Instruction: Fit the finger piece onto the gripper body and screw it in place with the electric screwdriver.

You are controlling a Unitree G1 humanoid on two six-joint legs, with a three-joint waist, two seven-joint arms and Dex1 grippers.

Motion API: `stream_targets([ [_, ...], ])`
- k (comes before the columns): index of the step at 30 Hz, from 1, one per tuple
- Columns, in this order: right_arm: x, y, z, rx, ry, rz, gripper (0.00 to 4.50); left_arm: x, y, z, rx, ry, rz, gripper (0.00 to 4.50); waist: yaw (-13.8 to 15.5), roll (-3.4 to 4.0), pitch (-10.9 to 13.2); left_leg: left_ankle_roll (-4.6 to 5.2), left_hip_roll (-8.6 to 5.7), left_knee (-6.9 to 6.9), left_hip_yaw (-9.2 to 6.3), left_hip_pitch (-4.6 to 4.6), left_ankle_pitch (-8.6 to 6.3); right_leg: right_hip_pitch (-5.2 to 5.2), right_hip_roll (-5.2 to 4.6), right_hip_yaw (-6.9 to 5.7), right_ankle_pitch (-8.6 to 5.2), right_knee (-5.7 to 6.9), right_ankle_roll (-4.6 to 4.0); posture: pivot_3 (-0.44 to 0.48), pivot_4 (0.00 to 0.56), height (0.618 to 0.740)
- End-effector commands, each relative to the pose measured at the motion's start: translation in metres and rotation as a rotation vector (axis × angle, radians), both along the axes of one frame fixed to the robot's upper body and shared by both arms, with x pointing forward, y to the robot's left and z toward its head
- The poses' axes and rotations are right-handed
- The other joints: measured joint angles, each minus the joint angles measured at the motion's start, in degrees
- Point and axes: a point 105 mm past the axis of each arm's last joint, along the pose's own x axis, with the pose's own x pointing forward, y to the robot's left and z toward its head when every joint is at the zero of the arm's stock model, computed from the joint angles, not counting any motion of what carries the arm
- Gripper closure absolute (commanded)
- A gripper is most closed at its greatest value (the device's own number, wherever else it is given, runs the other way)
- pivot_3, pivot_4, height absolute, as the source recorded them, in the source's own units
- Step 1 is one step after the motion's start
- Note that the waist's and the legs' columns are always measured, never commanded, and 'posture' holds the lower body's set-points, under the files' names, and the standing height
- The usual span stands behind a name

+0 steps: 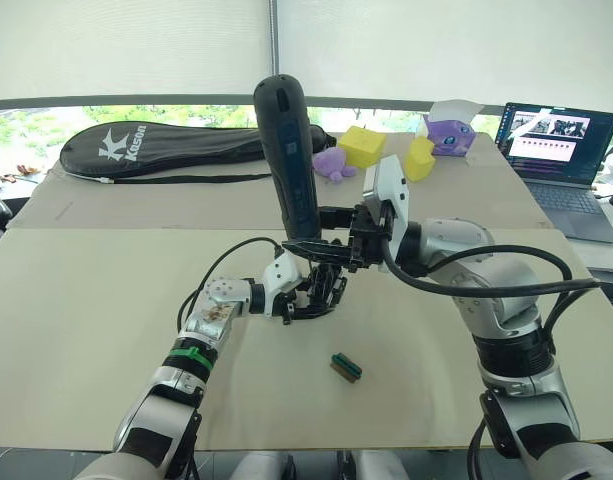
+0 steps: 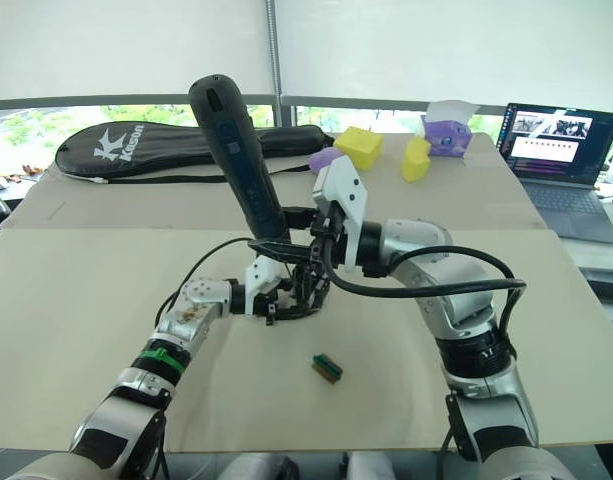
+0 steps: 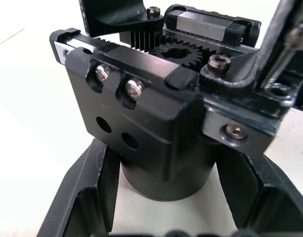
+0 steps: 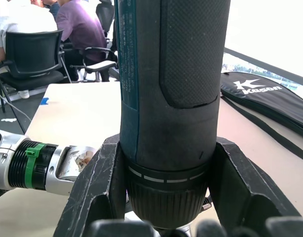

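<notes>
Pale beige boards [image 1: 106, 330] cover the work surface, with a window and white blinds behind it. At the far edge are seen a long black zipped racket bag [image 1: 166, 148], a yellow foam block [image 1: 361, 146], a purple soft toy [image 1: 333, 165], and an open laptop [image 1: 558, 150] to the right. In the right wrist view, seated people on office chairs are seen in the background.

Near the middle of the boards, the small black gripper body with boxy parts, a toothed gear and silver screws [image 3: 161, 113] is grasped around its cylindrical base by the left gripper [image 1: 316, 295], whose black fingers [image 3: 87, 197] are clenched on both sides of it. Whether the base rests on the board or is lifted just above it cannot be told.

The long dark grey pen-shaped electric screwdriver [image 1: 291, 160] is clamped near its lower collar by the right gripper [image 1: 331, 240], the two black fingers [image 4: 99, 182] pressing against opposite sides of the barrel. The tool is held nearly upright, tilted slightly, with its rounded end uppermost and its thin metal bit [image 3: 287, 49] pointing down onto the top of the gripper body, close to a screw head.

Whether the small black tapered finger piece is already seated on the body cannot be told apart from the surrounding black parts.

A small green-and-brown block [image 1: 346, 367] lies on the board, nearer the robot than both grippers and apart from them.
</notes>
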Motion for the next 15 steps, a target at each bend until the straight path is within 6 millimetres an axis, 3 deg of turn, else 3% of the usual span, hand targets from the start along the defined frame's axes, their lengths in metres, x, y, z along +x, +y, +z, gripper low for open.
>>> stream_targets([
  [1, -0.0111, 0.0018, 0.0173, 0.037, -0.074, 0.034, 2.58, 0.0019, -0.0022, 0.0121, -0.017, -0.052, -0.009, 2.21, 0.0, 0.0, 0.0, 0.0, 0.0, 0.0, 0.0, 0.0, 0.0, 0.0, 0.0, 0.0, 0.0, 0.0, 0.0, 0.0, 0.15, 0.74],
  [15, -0.0121, 0.0022, 0.017, 0.044, -0.061, 0.04, 2.58, 0.002, -0.0024, 0.0128, -0.018, -0.052, -0.01, 2.21, 0.0, 0.0, 0.0, 0.0, 0.0, 0.0, 0.0, 0.0, 0.0, 0.0, 0.0, 0.0, 0.0, 0.0, 0.0, 0.0, 0.15, 0.74],
])
